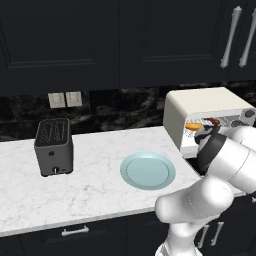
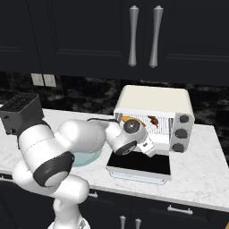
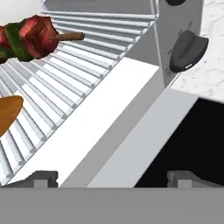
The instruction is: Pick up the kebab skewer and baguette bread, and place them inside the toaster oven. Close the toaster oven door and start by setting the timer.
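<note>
The cream-white toaster oven (image 2: 152, 99) stands at the counter's right with its door (image 2: 141, 163) folded down flat, dark glass up. On the wire rack (image 3: 65, 83) inside lie the kebab skewer (image 3: 28, 37) and the golden baguette bread (image 3: 8, 114), the skewer (image 2: 153, 120) right of the baguette (image 2: 126, 119). My gripper (image 2: 154, 151) hovers just above the lowered door at the oven's mouth, open and empty. Its fingertips (image 3: 41, 178) stand wide apart in the hand view. Dark knobs (image 3: 188, 52) sit on the oven's right panel.
A pale blue plate (image 1: 148, 170) lies bare on the marble counter (image 1: 95, 185) left of the oven. A small black two-slot toaster (image 1: 54, 146) stands farther left. Dark cabinets with silver handles (image 2: 133, 36) hang above.
</note>
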